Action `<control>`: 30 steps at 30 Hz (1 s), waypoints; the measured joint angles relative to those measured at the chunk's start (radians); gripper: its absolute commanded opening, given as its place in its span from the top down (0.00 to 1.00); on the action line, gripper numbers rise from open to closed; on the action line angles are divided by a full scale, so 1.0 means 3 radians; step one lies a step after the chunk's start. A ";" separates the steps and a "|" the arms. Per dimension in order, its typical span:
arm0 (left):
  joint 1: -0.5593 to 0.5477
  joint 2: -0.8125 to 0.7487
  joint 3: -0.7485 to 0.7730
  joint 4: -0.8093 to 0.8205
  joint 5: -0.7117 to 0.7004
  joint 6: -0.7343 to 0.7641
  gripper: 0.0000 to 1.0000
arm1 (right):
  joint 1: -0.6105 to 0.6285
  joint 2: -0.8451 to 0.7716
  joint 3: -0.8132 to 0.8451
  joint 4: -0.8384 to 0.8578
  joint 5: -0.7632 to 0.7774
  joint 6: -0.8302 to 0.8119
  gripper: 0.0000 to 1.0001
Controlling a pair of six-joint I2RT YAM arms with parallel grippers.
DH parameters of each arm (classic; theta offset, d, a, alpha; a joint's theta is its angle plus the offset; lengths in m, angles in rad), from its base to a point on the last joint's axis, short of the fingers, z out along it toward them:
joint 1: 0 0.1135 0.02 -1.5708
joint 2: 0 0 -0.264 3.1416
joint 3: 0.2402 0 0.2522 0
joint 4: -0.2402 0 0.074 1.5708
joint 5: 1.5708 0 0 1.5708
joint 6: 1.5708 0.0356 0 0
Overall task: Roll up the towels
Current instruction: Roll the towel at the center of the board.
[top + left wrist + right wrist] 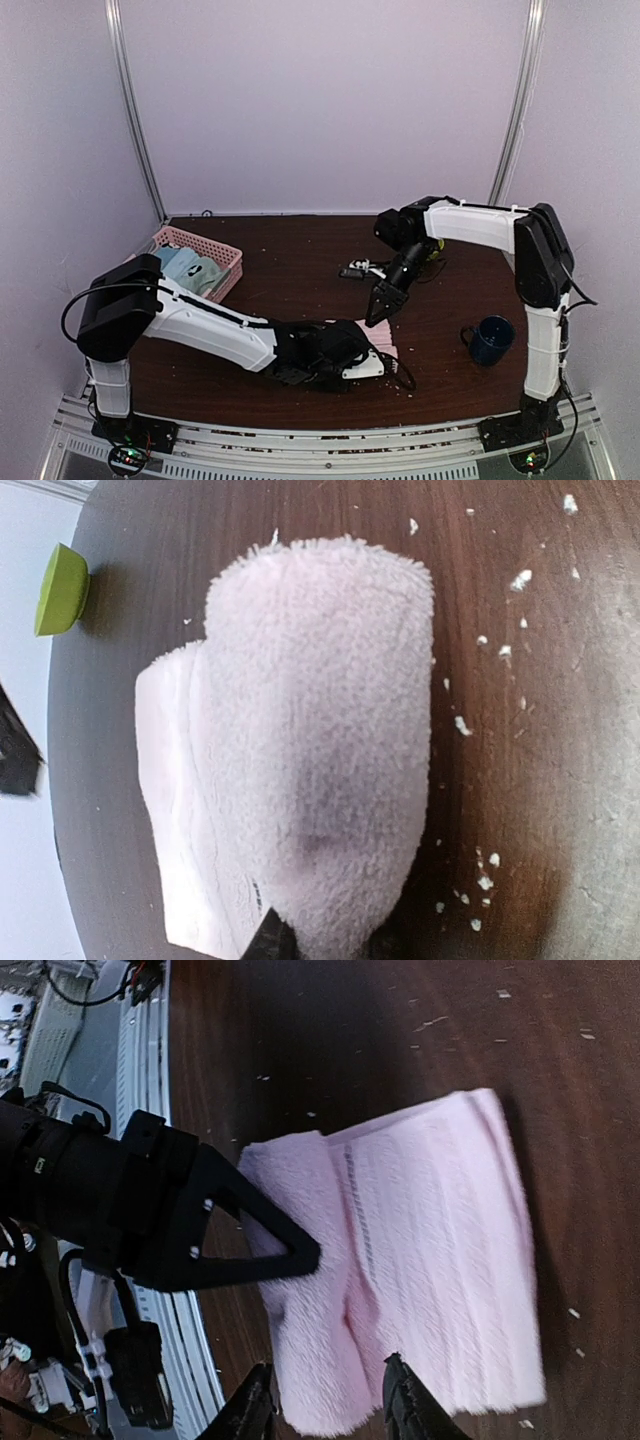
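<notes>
pink towel (380, 342) lies part-rolled on the counter (300, 285), near its front edge. left tool (325, 942) is closed narrow on the rolled end, judged to stop the roll springing open. right tool (330, 1412) hangs wide over the flat tail, holding nothing. bare counter lies behind; mug (492, 340) and basket (228, 262) stand well apart.

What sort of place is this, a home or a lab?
Probably a robot lab booth: plain white walls close in a small table, two arms stand bolted at its near edge, and props lie out, such as a basket, mug and towel.
</notes>
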 measured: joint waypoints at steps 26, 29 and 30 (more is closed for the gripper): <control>0.0799 0.0694 0.1397 -0.1675 0.3140 -0.1019 0.91 | -0.0754 -0.1957 0.0642 0.0375 -0.0128 0.0291 0.53; 0.0889 0.0778 0.1450 -0.1723 0.3401 -0.1087 0.90 | -0.0474 -0.2326 0.0242 0.0334 -0.0328 -0.0039 0.53; 0.0927 0.0819 0.1472 -0.1740 0.3521 -0.1118 0.90 | -0.0359 -0.2455 0.0028 0.0215 -0.0352 -0.0183 0.53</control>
